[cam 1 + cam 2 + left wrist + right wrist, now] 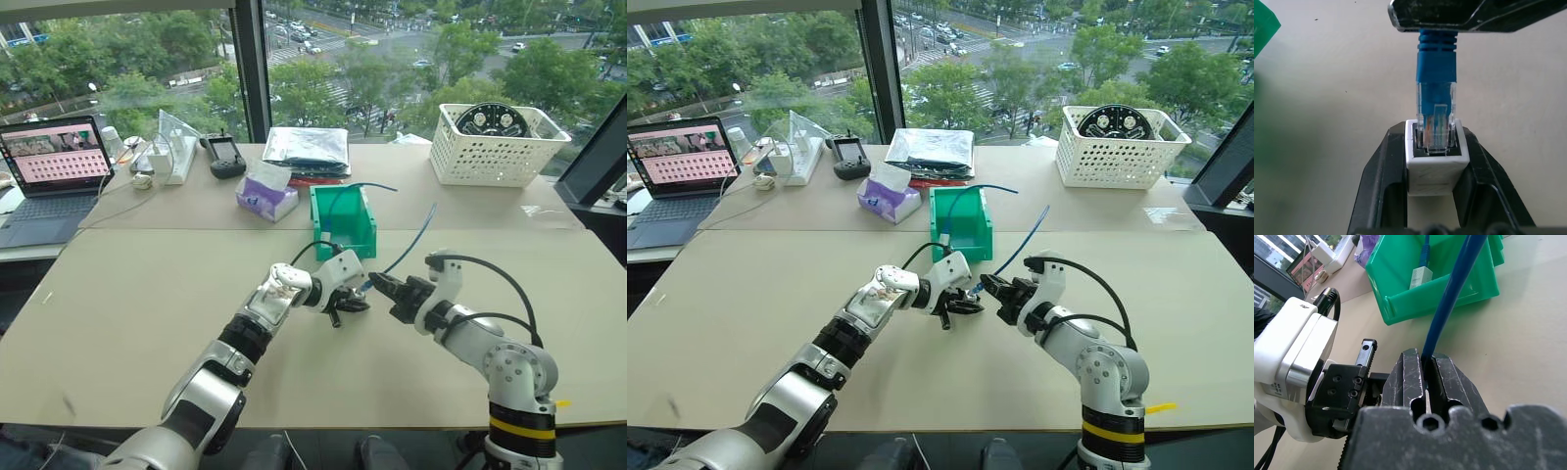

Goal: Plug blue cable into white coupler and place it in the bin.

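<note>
My left gripper (350,303) is shut on the white coupler (1436,164), one black finger on each side. My right gripper (380,285) is shut on the blue cable (419,232) just behind its blue boot (1436,58). The clear plug (1436,122) sits in the coupler's socket, with most of its length showing outside. The two grippers meet tip to tip above the table's middle. From my right gripper the cable rises up and away to the right. The green bin (370,223) stands just behind both grippers, its low lip facing me.
Inside the bin lies another blue cable joined to a white coupler (1418,277). Behind it are a purple tissue pack (266,197), a silver bag (308,147) and a black controller (225,157). A white lattice basket (495,147) stands at the back right, a laptop (54,166) at the far left.
</note>
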You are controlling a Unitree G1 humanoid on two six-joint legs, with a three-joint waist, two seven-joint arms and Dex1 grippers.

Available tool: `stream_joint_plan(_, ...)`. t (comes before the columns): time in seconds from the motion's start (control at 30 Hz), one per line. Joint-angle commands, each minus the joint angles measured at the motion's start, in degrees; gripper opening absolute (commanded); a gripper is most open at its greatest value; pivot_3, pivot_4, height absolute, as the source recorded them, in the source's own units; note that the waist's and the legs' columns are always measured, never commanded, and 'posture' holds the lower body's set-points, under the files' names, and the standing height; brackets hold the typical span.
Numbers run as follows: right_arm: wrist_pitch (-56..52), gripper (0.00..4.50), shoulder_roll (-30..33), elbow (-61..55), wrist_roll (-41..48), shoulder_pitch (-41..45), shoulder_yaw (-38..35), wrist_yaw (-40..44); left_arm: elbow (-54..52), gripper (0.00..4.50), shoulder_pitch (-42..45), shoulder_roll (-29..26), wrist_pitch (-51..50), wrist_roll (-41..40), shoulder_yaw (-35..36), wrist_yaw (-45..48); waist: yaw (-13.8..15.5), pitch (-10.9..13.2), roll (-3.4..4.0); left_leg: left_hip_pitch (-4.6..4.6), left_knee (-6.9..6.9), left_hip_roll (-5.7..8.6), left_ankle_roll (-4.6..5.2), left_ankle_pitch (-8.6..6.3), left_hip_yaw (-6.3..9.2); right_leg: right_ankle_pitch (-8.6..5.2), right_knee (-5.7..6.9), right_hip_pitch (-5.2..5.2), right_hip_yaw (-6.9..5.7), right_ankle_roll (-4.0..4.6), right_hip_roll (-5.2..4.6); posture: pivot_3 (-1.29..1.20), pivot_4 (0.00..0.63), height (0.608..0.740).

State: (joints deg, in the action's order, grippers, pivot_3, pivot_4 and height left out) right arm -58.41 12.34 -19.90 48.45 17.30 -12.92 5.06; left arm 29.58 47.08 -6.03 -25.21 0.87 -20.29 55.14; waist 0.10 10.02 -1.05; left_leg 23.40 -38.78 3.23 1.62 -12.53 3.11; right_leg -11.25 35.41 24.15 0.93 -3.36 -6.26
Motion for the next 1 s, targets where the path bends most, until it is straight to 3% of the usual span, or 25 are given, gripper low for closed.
stream_joint_plan(0.03,1.0,0.00,1.3,-3.8,-2.7,-0.2,3.5,0.1,-3.9,0.70,0.1,0.4,-2.7,-0.8,-0.8,0.8,-0.2,0.0,0.00,0.00,0.00,0.00,0.00,0.00,0.00,0.00,0.00,0.00,0.00,0.00,0.00,0.00,0.150,0.727)
stream_joint_plan(0.33,0.1,0.00,5.8,-6.7,-7.9,0.9,10.3,1.9,-8.6,0.70,1.5,1.1,-7.8,-2.0,-0.9,1.3,-0.6,0.0,0.00,0.05,0.02,0.01,0.00,0.00,0.01,0.00,0.00,0.05,0.01,0.00,0.01,0.00,0.150,0.727)
stream_joint_plan(1.0,-8.3,0.00,2.6,-9.7,-8.0,0.2,11.2,-0.1,-10.1,0.70,4.4,2.3,-14.7,-3.6,1.9,-2.6,-0.7,0.0,-0.01,0.05,0.02,0.02,0.00,0.00,0.05,0.00,0.00,0.04,0.01,0.01,0.01,0.00,0.150,0.727)
